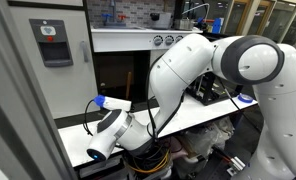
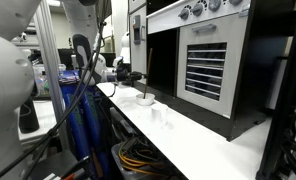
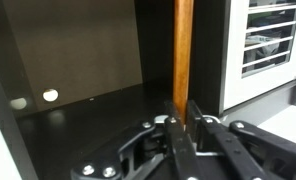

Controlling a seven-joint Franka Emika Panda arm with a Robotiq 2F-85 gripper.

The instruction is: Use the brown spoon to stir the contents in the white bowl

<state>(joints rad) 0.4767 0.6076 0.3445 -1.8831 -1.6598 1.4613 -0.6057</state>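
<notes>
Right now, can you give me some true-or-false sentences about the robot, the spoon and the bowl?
1. The gripper is shut on the brown spoon. True.
2. The white bowl sits on the white counter. True.
3. The spoon lies flat on the counter. False: in the wrist view it sticks straight out from between the gripper's fingers.
4. The robot arm is black. False: it is white.
</notes>
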